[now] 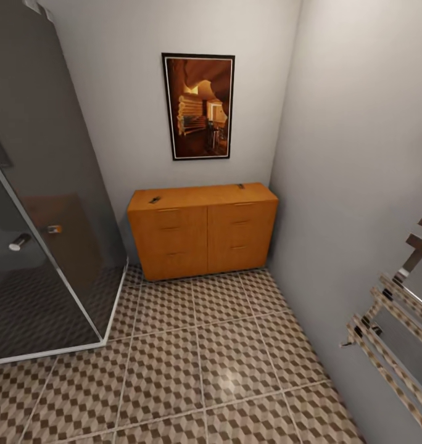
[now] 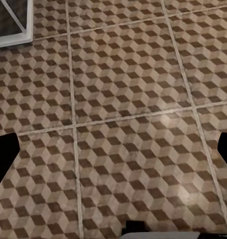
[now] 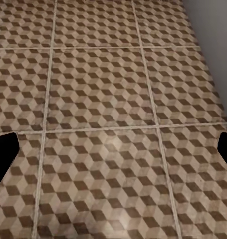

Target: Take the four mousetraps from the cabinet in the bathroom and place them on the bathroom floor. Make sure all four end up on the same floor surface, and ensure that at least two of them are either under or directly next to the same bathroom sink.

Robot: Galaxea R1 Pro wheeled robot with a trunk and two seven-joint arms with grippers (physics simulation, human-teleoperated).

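Cabinet [image 1: 202, 231]: orange-brown sideboard standing against the far wall in the corner, all drawers shut, slim bar handles on the fronts.
Mousetraps: one small dark item [image 1: 154, 199] lies on the cabinet top near its left end, and a second [image 1: 240, 185] near the back edge toward the right end; both are too small to make out in detail, and no more than these two can be told.
Bathroom floor [image 1: 198, 364]: cube-patterned tiles with pale grout lines, running from the cabinet's foot toward the camera; the same tiling lies below both wrist cameras.
Left gripper [image 2: 113, 149]: dark fingertips at the two side edges of the left wrist view, spread wide apart, nothing between them, tiles beneath.
Right gripper [image 3: 113, 149]: dark fingertips at the two side edges of the right wrist view, likewise spread wide and holding nothing.
Shower enclosure [image 1: 44, 246]: dark glass panels with a pale frame, left of the cabinet.
Picture [image 1: 198, 106]: framed, hung on the wall above the cabinet.
Towel rail [image 1: 396, 320]: chrome bars on the right-hand wall.
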